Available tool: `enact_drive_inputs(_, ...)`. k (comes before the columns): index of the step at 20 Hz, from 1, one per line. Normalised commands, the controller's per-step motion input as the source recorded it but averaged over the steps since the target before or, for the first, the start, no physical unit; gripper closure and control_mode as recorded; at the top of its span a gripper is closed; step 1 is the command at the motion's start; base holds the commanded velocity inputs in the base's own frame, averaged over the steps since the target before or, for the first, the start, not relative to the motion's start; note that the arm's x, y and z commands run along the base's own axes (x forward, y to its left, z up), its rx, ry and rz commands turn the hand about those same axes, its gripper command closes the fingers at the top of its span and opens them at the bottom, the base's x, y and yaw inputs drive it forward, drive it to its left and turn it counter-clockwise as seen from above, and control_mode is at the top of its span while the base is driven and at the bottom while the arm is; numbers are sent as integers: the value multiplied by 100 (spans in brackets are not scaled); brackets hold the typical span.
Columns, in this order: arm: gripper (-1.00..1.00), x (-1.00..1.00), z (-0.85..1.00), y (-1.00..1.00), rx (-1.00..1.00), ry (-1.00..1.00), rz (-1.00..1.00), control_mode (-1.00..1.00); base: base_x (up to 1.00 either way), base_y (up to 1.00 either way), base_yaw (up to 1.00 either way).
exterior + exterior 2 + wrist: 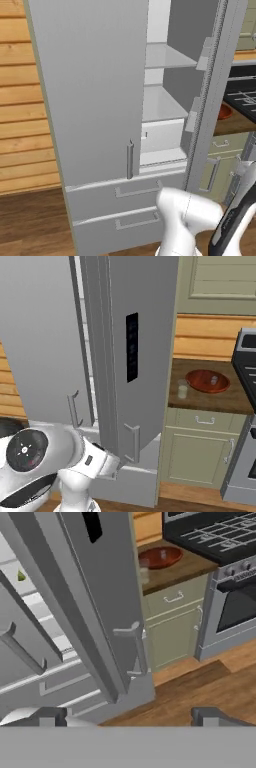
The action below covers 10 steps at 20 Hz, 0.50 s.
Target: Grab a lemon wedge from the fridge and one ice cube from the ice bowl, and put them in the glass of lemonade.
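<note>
The end effector hangs low in front of the fridge, its two dark fingertips set wide apart with nothing between them, above the wood floor. The fridge's right door, the one with the dark panel, stands swung open just ahead of the end effector, its vertical bar handle close above the gap between the fingertips. Up and to the left of the end effector, past the door's edge, the lemon wedge sits on a white fridge shelf, a tiny yellow-green sliver with one tip pointing upward in the hand view; its long axis is too small to tell beyond that. Up and to the right, well apart from the end effector, the reddish-brown ice bowl rests on the wooden counter, with the glass of lemonade standing upright just beside it on the fridge side. The stove lies further right.
</note>
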Motion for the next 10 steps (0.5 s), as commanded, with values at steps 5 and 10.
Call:
enact_drive_inputs(5,-100,1,98,100,-37,12,0,-100,0,0,0)
enact_drive_inputs(10,-100,32,38,100,-45,26,3,-100,0,0,0)
